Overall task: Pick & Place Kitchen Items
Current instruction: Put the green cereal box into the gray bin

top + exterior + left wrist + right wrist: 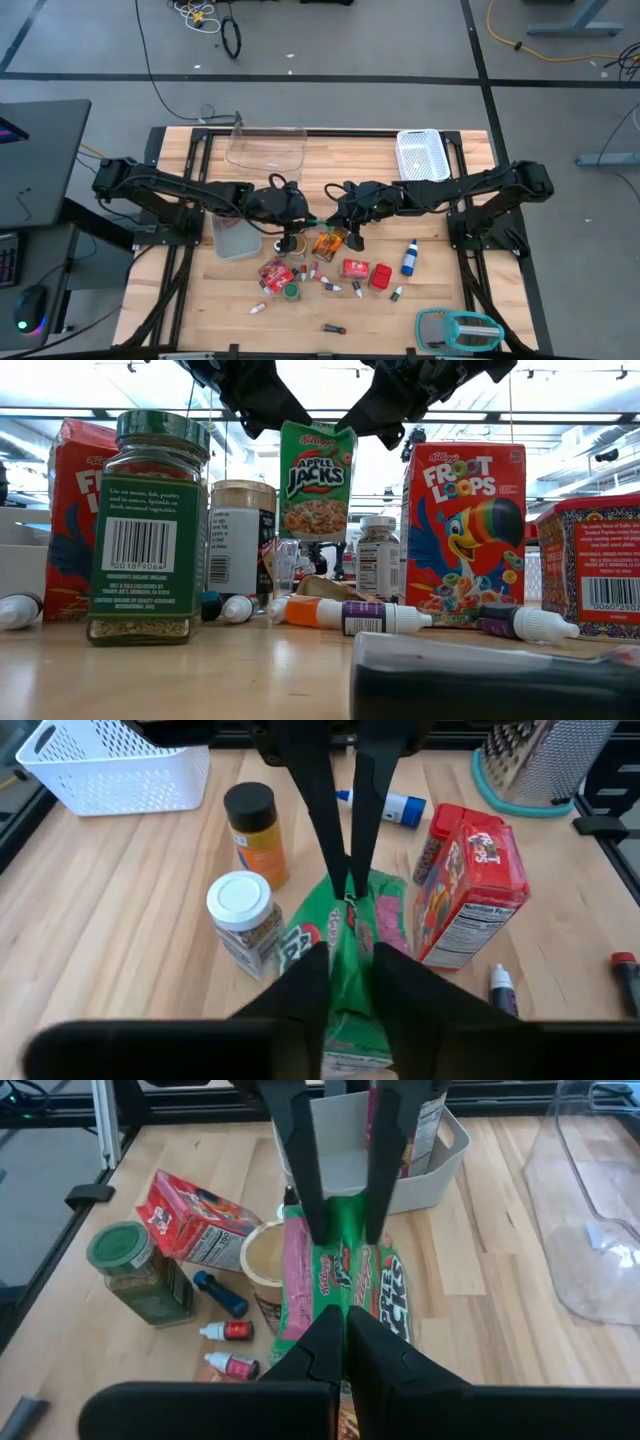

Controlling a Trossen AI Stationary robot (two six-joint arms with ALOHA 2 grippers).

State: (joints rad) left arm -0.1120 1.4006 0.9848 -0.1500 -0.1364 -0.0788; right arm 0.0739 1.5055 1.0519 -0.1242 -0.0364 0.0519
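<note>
A green Apple Jacks box (pixel 317 480) hangs upright between my two grippers over the middle of the table (pixel 312 221). My left gripper (pixel 268 412) is at its upper left corner and my right gripper (pixel 388 418) is at its upper right corner, both shut on it. Beneath and around it on the table stand red Froot Loops boxes (pixel 463 535), a green-lidded jar (pixel 150 530), a white-lidded jar (pixel 242 920), a black-lidded jar (pixel 255 832) and an orange packet (pixel 327 243). A blue bottle (pixel 409 258) and small vials (pixel 380 617) lie there too. My left gripper pinches the box's top edge near the left corner (pixel 346 982) between its two fingers, coming from above and from the table's left. The box hangs below, clear of the table. My right gripper pinches the same top edge near the right corner (pixel 345 1302) between its two narrowly set fingers, coming from above and from the table's right. The box stays upright between the two holds.
A grey bin (pixel 235 238) sits left of the grippers, a clear tray (pixel 266 148) and a white mesh basket (pixel 422 153) at the far edge, a teal-and-grey gadget (pixel 460 328) at the near right corner. Groceries crowd the table's near middle.
</note>
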